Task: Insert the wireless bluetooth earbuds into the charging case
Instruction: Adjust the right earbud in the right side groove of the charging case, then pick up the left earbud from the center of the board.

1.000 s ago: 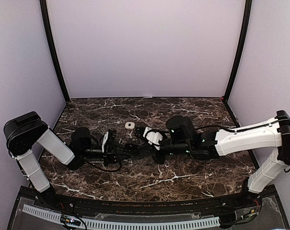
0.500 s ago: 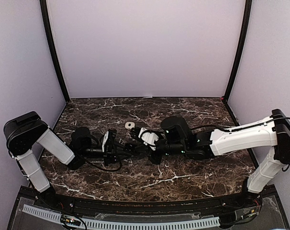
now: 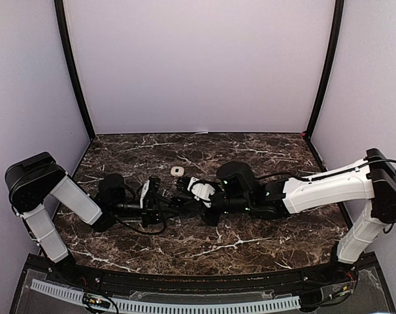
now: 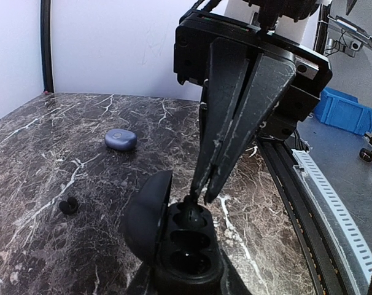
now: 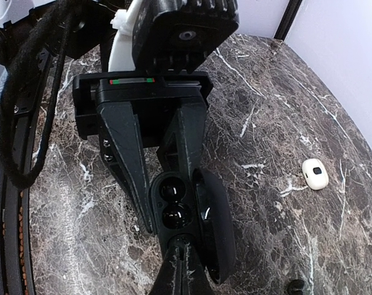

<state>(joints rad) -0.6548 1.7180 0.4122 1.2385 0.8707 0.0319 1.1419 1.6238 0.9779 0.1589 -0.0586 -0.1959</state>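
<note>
One dark earbud (image 4: 191, 213) sits pinched in the closed tips of the right gripper (image 4: 201, 195), at the mouth of a socket in the open charging case (image 4: 177, 252), not yet seated. The left gripper (image 5: 167, 206) clamps the case. A second earbud (image 4: 67, 206) lies loose on the table (image 4: 51, 135), still to do. Against a second ago, the right gripper has come further left, over the case.

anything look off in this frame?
One stray: a dark earbud lies loose on the table, apart from the open case and in no slot. Nothing else stands out: the right gripper pinches another bud right at the case's slots.
</note>
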